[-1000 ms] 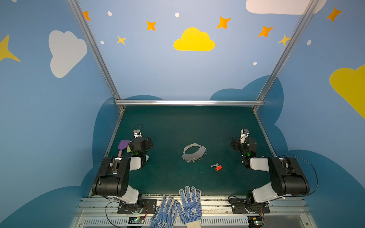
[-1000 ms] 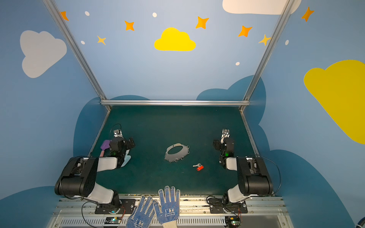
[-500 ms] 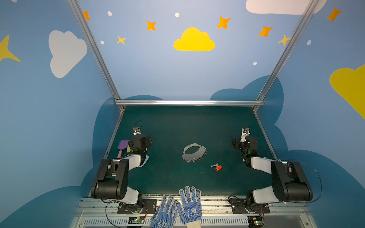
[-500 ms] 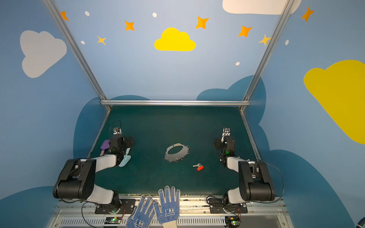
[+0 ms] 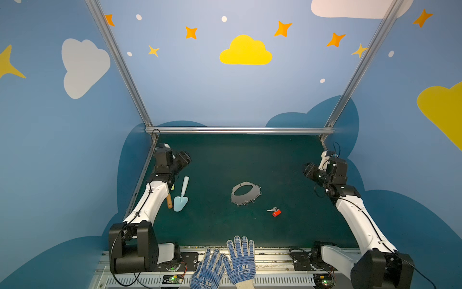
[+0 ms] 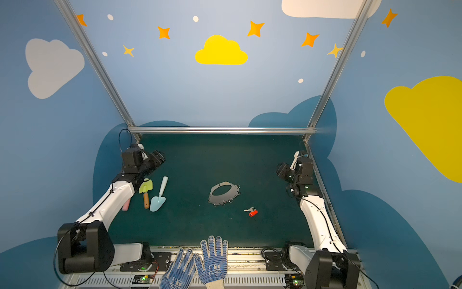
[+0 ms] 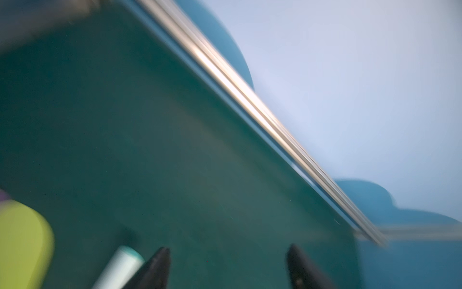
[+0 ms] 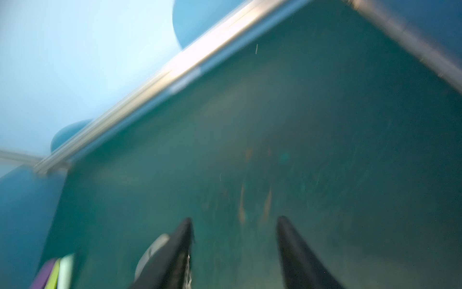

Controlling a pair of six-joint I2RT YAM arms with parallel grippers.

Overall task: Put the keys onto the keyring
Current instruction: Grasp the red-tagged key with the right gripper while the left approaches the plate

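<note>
Keys [image 5: 274,211] lie flat on the green mat [image 5: 225,157], just right of the keyring [image 5: 246,199] and nearer the front, not touching | long axis crosswise, silver blade leftward, red tag rightward | left gripper [image 7: 228,247] fingers spread, empty | right gripper [image 8: 234,219] fingers spread, empty | blue gloves [image 5: 240,260]: print too small to read

One keyring [image 5: 246,194] and one key [image 5: 273,211] with a red tag lie well apart from all fingers. Near the fingers of the left gripper [image 7: 228,250] are three toy shovels: a blue shovel [image 6: 158,201], a yellow shovel [image 6: 145,186] and a half-hidden pink-handled shovel [image 6: 126,204]. Two gloves [image 5: 241,260].
</note>
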